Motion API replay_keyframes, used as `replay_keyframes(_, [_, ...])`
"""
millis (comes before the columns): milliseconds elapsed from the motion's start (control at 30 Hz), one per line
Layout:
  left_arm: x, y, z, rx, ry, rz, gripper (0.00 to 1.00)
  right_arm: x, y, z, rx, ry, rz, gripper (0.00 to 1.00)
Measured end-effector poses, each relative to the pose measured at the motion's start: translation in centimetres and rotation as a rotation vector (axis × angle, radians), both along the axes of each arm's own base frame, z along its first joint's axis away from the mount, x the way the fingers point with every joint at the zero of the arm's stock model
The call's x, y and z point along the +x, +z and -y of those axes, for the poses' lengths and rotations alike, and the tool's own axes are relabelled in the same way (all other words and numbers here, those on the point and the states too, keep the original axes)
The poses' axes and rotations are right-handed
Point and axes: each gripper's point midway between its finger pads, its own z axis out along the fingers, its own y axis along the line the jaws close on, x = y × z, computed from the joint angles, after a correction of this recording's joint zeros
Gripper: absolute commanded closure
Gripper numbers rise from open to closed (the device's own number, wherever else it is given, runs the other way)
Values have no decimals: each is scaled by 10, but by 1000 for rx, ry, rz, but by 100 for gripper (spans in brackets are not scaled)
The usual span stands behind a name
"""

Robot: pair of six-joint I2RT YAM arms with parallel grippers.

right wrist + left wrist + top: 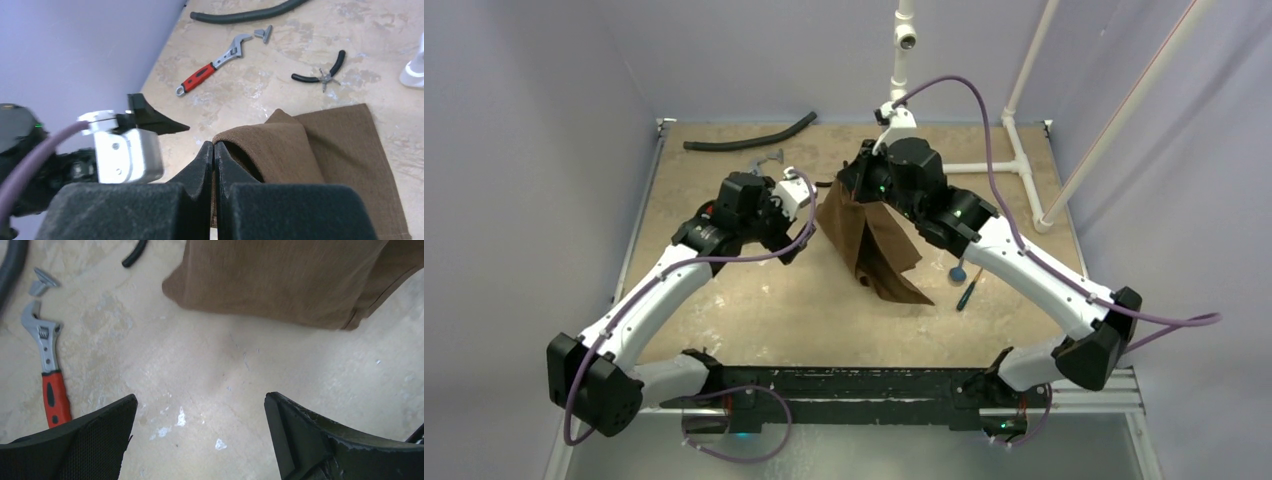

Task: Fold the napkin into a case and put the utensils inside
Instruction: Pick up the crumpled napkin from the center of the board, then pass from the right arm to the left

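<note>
The dark-brown napkin [872,243] hangs folded from my right gripper [856,182], which is shut on its upper edge; its lower end trails on the table. In the right wrist view the jaws [214,150] pinch the cloth [310,150], which drapes away to the right. My left gripper [796,192] is open and empty, just left of the napkin; in the left wrist view its gap [200,405] is over bare table, with the napkin [280,280] ahead. A spoon with a blue bowl [959,270] and a dark thin utensil [966,294] lie right of the napkin.
A red-handled wrench [212,65] [47,365], black pliers [322,75] and a small grey piece [263,33] lie at the back left. A black rubber hose [749,136] lies along the far edge. A white pipe frame [1024,150] stands at the back right.
</note>
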Motion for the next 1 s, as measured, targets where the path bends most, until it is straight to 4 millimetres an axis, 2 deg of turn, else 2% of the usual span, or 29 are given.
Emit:
replay_keyframes(233, [11, 62, 17, -124, 24, 83, 1, 4, -17, -11, -1, -1, -77, 100])
replay_keyframes(400, [9, 95, 25, -213, 37, 119, 1, 1, 1, -18, 65, 17, -82, 100])
replay_keyframes(567, [-7, 114, 34, -303, 7, 142, 1, -7, 20, -23, 137, 52, -79, 100])
replay_keyframes(800, [-30, 143, 44, -430, -17, 163, 1, -12, 27, -31, 188, 58, -90, 100])
replay_keyframes(900, [-35, 144, 48, -484, -3, 127, 1, -16, 30, -38, 215, 54, -86, 100])
replay_keyframes(1000, [-37, 135, 54, -521, 21, 54, 5, -20, 29, -50, 228, 50, -83, 100])
